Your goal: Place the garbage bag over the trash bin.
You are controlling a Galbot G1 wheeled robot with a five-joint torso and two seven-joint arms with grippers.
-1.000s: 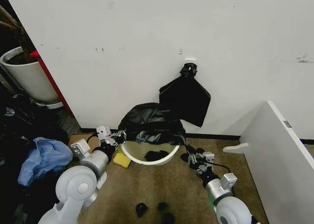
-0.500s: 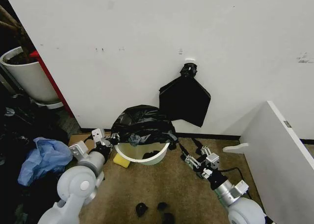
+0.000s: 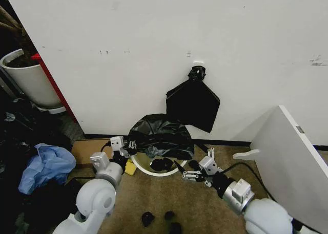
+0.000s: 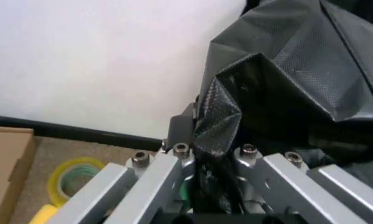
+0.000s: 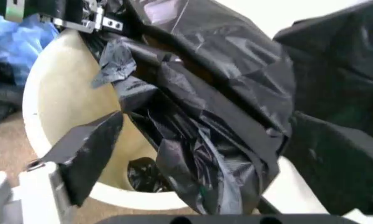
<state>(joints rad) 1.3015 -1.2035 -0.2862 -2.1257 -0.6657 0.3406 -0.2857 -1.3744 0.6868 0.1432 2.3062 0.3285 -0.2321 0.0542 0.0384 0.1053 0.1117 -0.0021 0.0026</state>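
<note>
The garbage bag (image 3: 161, 135) is a crumpled glossy black film draped over the far side of the trash bin (image 3: 147, 170), a cream-white bucket tilted toward me on the carpet. At the bin's left rim my left gripper (image 3: 128, 149) is shut on a fold of the bag (image 4: 286, 70), as seen between the left gripper (image 4: 211, 154) fingers in its wrist view. My right gripper (image 3: 185, 171) is at the bin's front right, open. In the right wrist view the bag (image 5: 199, 98) hangs into the bin (image 5: 62, 93) between the right gripper (image 5: 205, 182) fingers (image 5: 87, 149).
A flat black bag with a knotted top (image 3: 192, 103) hangs on the wall right behind the bin. A cardboard box (image 3: 86, 150), a yellow tape roll (image 4: 74, 175), a blue plastic bag (image 3: 46, 162) and a white plant pot (image 3: 28, 80) lie left. A white board (image 3: 292, 157) stands right.
My left gripper has moved right with the bag's edge. My right gripper has swung left to the bin's front rim. Bin and bag have shifted a little rightward.
</note>
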